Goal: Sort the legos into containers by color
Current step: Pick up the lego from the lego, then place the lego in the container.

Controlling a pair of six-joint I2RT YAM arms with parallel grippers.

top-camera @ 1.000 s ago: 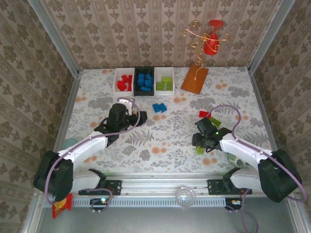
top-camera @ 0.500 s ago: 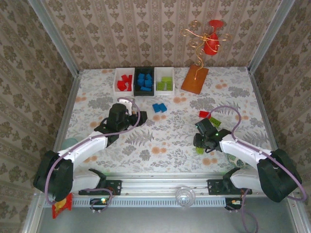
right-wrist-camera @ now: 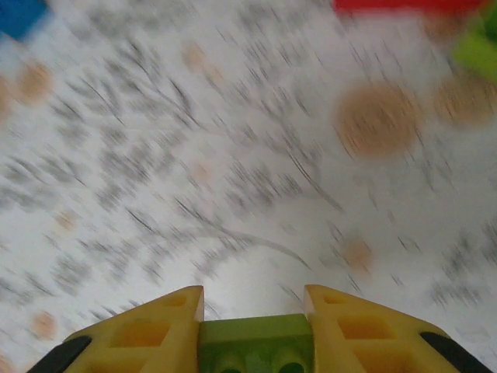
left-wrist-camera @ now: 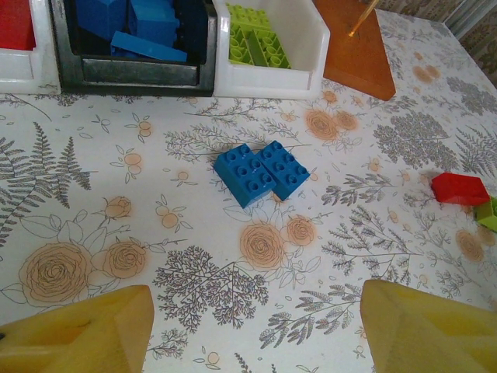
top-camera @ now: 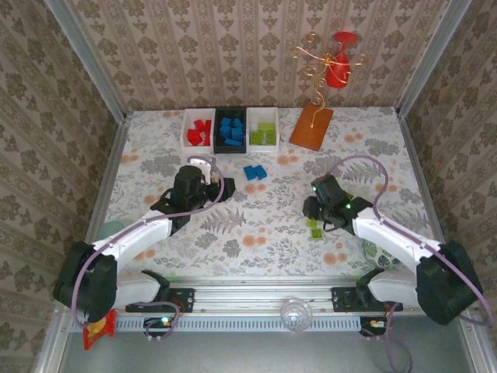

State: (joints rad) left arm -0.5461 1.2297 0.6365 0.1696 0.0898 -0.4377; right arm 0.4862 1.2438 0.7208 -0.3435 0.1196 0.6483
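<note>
**Supervisor:** Report the right claw.

**Operator:** I read the right gripper [right-wrist-camera: 253,309] as clamped on a lime green lego [right-wrist-camera: 256,346]. The brick sits wedged between both yellow fingers [right-wrist-camera: 155,330], near the middle of the table [top-camera: 256,225]. The wrist view is blurred, so I cannot confirm how deep the hold is or whether the brick is off the surface.

**Supervisor:** Where does it belong?

**Operator:** In the right white bin [left-wrist-camera: 264,81] of the far row, which holds lime pieces. The black bin [left-wrist-camera: 132,71] beside it holds blue and the left white bin [top-camera: 186,130] holds red. Each colour has its own container, so I judge the remaining work is transport only.

**Supervisor:** Left side?

**Operator:** The left gripper [left-wrist-camera: 252,334] hangs empty with its jaws wide apart. It faces two blue legos [left-wrist-camera: 260,172] that lie touching each other near the bins. I judge it is staged for that pair. A red lego [left-wrist-camera: 460,188] and a second lime lego [left-wrist-camera: 489,211] lie unsorted further right.
</note>
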